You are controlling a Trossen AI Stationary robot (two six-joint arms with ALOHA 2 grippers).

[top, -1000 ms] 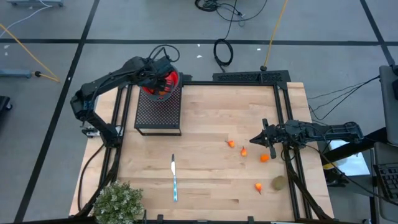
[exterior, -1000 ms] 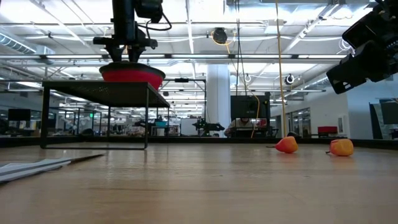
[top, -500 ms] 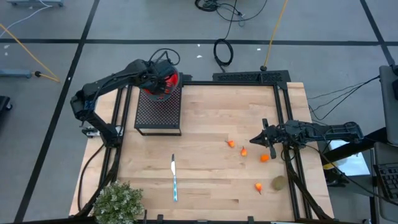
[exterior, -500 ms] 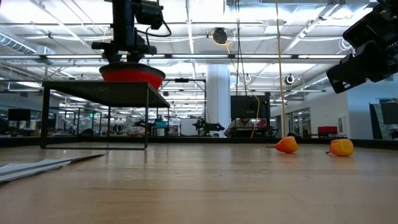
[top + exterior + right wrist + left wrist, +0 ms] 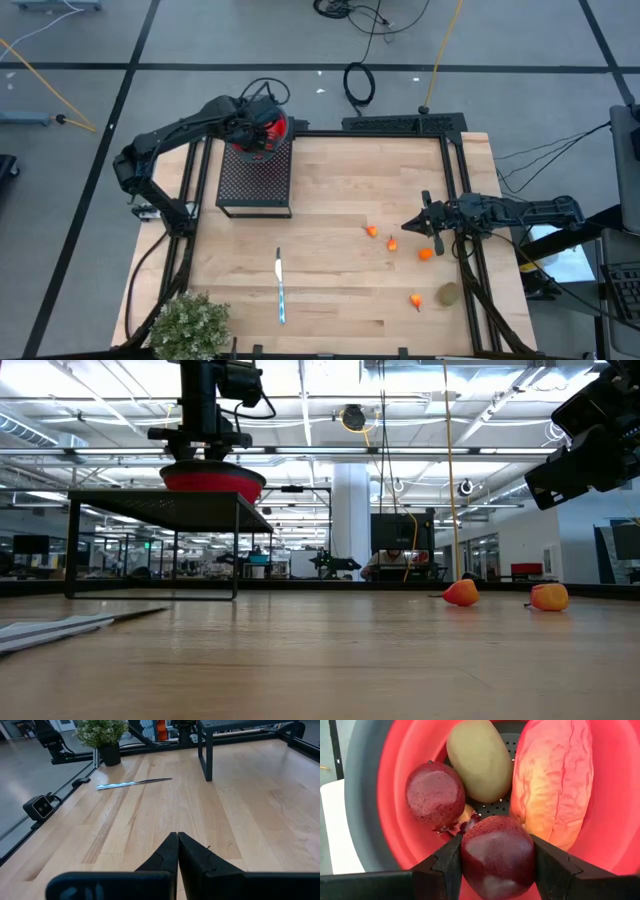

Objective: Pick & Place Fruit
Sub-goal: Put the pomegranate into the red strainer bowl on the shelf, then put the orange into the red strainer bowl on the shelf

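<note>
Fruit [image 5: 425, 253] scattered on wooden table [image 5: 340, 200].

The robot has two dark arms. The left arm [image 5: 170, 135] is black and made of long thin parts joined by round, thick joints. A black cable [image 5: 265, 88] loops over its far end. The right arm [image 5: 510, 211] is black too, with bumpy blocks along it. Each arm ends in two flat black fingers. The left fingers [image 5: 447, 865] look wide and smooth with slanted edges. The right fingers [image 5: 170, 852] come to a sharp point, and one may have a tiny notch near the tip
</note>
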